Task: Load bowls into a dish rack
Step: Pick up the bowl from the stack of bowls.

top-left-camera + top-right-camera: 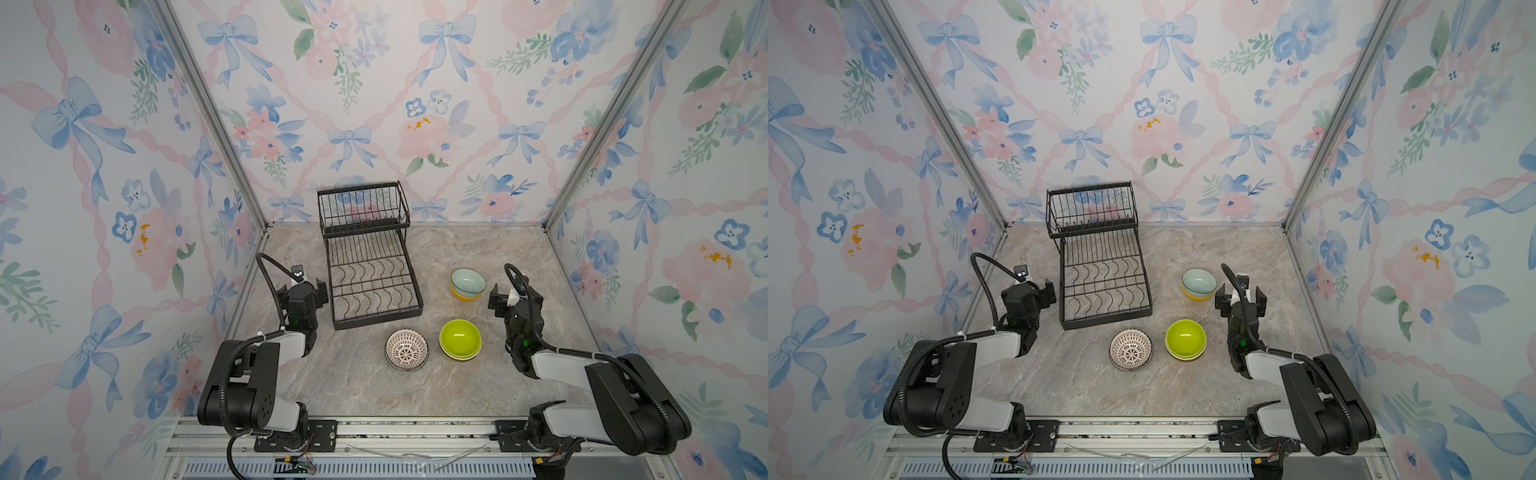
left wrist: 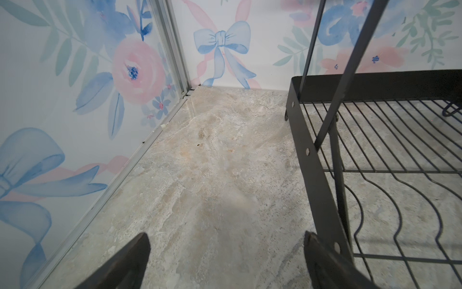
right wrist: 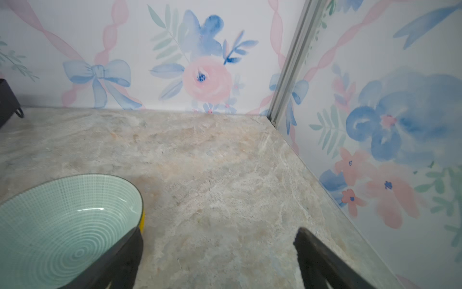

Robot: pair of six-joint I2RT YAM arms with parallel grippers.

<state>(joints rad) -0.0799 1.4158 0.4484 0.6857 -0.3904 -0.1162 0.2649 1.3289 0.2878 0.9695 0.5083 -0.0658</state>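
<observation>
Now the left gripper (image 2: 226,240) gapes wide, empty, just beside the wire dish rack (image 1: 368,257); the right gripper (image 3: 217,235), likewise, sits by the pale teal bowl (image 1: 468,279) nested in a yellow bowl (image 1: 465,296), lime green bowl (image 1: 459,336) and lattice bowl (image 1: 406,348) nearby

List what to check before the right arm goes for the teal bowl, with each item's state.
1. Right gripper open, empty: ok.
2. Left gripper open, empty: ok.
3. Dish rack free of bowls: ok.
4. Pale teal bowl topmost, nested in yellow bowl: ok.
5. Jaws around that bowl's rim: not ok, gripper beside it.
6. That bowl lifts free: cannot tell.
</observation>
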